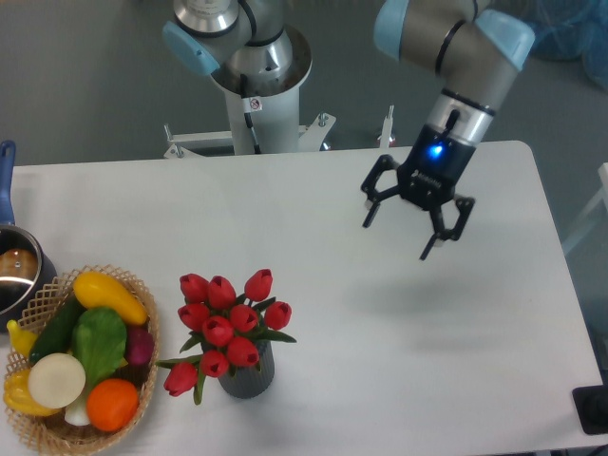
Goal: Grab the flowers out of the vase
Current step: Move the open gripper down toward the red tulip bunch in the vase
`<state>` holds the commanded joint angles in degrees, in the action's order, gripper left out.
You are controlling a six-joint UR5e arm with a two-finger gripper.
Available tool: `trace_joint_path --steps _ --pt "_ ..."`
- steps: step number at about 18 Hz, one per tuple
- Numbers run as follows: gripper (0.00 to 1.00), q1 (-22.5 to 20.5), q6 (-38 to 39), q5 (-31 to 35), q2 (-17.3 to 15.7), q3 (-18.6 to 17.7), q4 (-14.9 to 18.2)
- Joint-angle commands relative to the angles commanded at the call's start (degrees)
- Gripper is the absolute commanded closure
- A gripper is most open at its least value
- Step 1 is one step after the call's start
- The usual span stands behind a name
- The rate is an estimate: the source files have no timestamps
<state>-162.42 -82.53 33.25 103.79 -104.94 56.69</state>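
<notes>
So there's just the one fixed camera, looking down at the white table (380, 361) from above. The hand (398, 238) hangs over the right half of the table with both fingers spread wide, and there's nothing between them, it's got hold of nothing at all. A blue light glows on the wrist just above the fingers, and there's a soft shadow on the table a bit below and right of the hand.

The flowers (226, 325), a bunch of red tulip buds with green leaves, are well apart from the hand, off to its lower left in the picture. They're sitting upright in the vase (249, 376), which is dark grey and mostly hidden under the blooms, only its lower body shows. One bud droops out to the side away from the hand.

Further out past the flowers, on the far side from the hand, is a woven basket (46, 296) packed with colourful vegetables: yellow, green, white, orange. Beyond that, right at the picture's left edge, you can see part of a metal pot (11, 275) with a blue handle. The arm's grey pedestal (256, 114) stands behind the table, up and left of the hand.
</notes>
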Motion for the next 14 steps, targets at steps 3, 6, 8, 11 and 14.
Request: trace_joint_path --steps 3,6,8,11,14 --pt "0.00 2.1 0.1 -1.5 1.1 0.0 -1.2" --pt "0.00 4.0 0.2 -1.6 1.2 0.4 -1.4" --pt "0.00 5.6 0.4 -1.5 1.2 0.4 -1.4" --pt "0.00 8.3 0.8 -1.5 1.8 0.4 -1.4" --pt "0.00 10.0 0.9 -1.6 2.5 0.6 -1.5"
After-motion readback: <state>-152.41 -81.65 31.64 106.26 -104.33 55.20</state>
